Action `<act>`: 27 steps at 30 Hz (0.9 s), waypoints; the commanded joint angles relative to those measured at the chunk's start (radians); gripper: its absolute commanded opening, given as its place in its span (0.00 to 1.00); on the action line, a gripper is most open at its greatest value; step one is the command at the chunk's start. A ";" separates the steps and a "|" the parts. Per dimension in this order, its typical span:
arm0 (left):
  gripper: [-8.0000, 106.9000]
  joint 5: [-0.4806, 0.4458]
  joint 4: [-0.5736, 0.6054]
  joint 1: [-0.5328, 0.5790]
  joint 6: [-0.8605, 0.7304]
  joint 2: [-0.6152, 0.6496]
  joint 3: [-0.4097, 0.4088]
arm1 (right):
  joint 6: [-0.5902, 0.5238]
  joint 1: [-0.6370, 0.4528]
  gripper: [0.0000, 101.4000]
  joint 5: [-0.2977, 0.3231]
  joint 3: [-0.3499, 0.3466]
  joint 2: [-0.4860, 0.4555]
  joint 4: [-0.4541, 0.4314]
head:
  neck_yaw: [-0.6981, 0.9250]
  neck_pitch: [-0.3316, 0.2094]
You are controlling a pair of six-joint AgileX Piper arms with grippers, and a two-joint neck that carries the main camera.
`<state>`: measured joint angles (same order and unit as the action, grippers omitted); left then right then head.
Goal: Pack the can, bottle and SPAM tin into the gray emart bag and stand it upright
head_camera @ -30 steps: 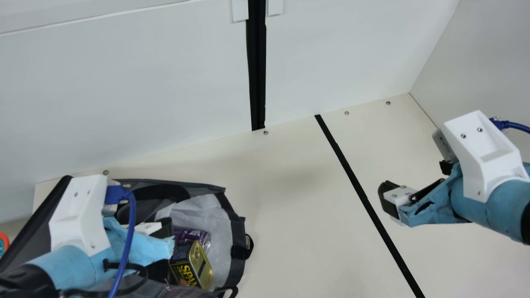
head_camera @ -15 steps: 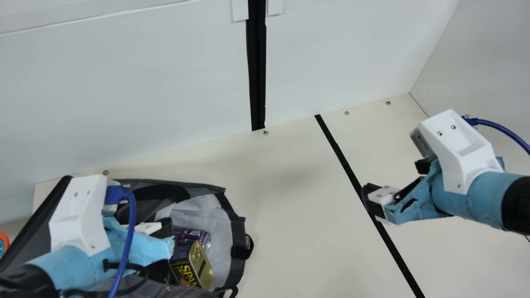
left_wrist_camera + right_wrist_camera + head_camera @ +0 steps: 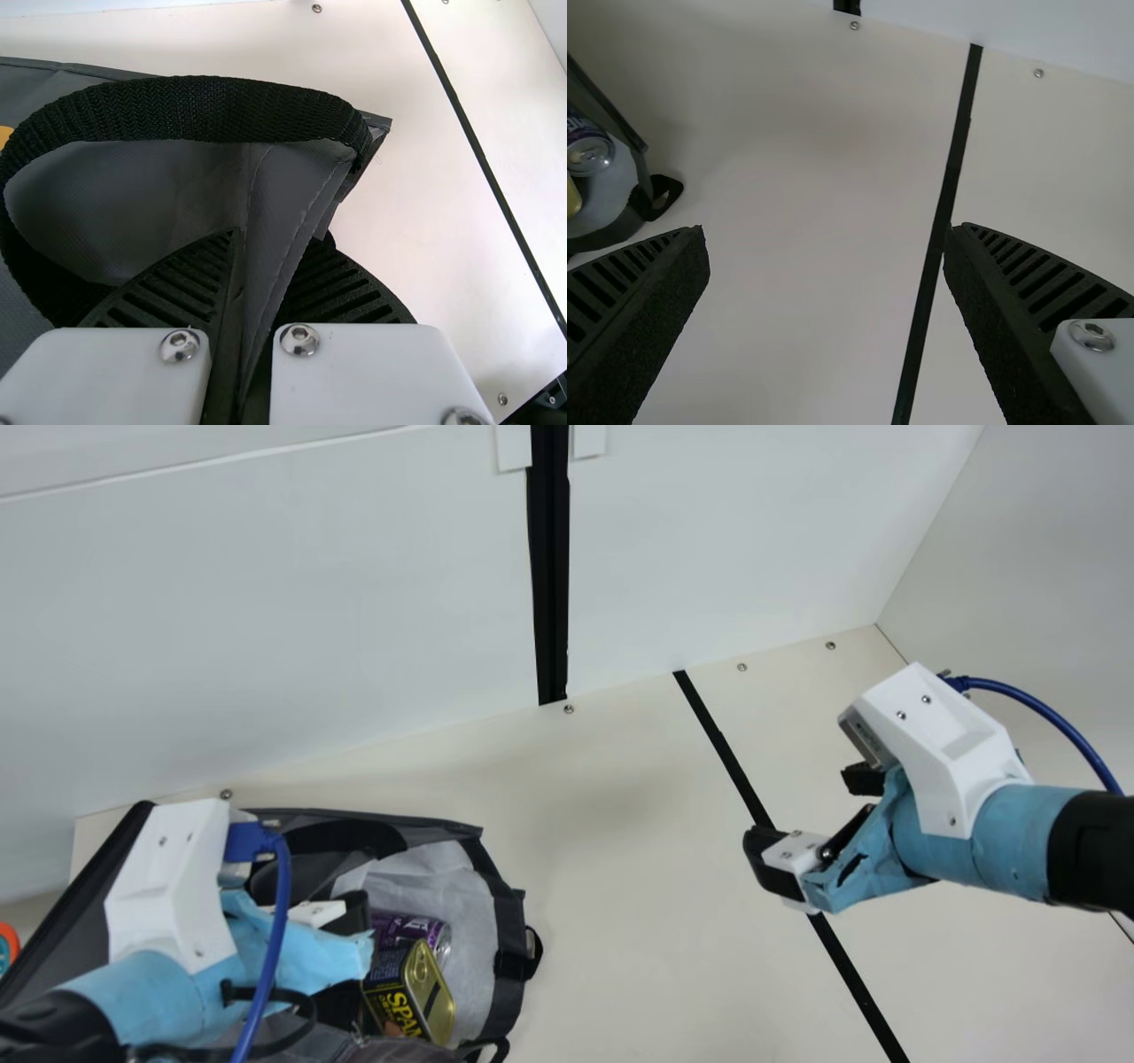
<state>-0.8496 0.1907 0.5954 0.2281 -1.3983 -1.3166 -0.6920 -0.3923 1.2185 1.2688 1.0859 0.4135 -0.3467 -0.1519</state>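
The gray bag (image 3: 509, 921) lies on its side at the left of the main view, its mouth facing right. Inside it rest the purple can (image 3: 434, 934) and, against it, the SPAM tin (image 3: 431, 992). My left gripper (image 3: 354, 930) is at the bag; in the left wrist view that gripper (image 3: 237, 292) is shut on a fold of gray bag fabric (image 3: 283, 195), under a black strap. My right gripper (image 3: 769, 864) is over the table right of the bag, and in the right wrist view the gripper (image 3: 824, 239) stands open with nothing between its fingers.
A black tape line (image 3: 722, 735) crosses the cream table (image 3: 620, 921) beneath my right gripper. White walls (image 3: 310, 620) rise behind and at the right. Part of an orange object (image 3: 7, 946) shows at the far left edge.
My right arm has moved left, toward the bag, and its gripper is now over the tape line. The left arm, the bag, the can and the tin have kept still.
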 commanded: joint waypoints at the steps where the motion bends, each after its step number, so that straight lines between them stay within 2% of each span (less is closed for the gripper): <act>1: 0.00 0.000 0.000 0.000 0.000 0.000 0.000 | -0.027 -0.007 0.94 0.001 -0.006 0.003 0.030 | -0.002 -0.023; 10: 0.00 0.000 0.000 0.000 0.000 0.000 0.000 | -0.114 0.003 0.94 -0.045 -0.073 0.026 0.113 | -0.002 -0.023; 27: 0.00 0.000 0.000 0.000 0.000 0.000 0.000 | -0.233 0.079 0.94 -0.137 -0.185 0.090 0.214 | -0.002 -0.023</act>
<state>-0.8496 0.1907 0.5954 0.2281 -1.3983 -1.3166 -0.9188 -0.3177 1.0820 1.0876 1.1733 0.6223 -0.3467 -0.1519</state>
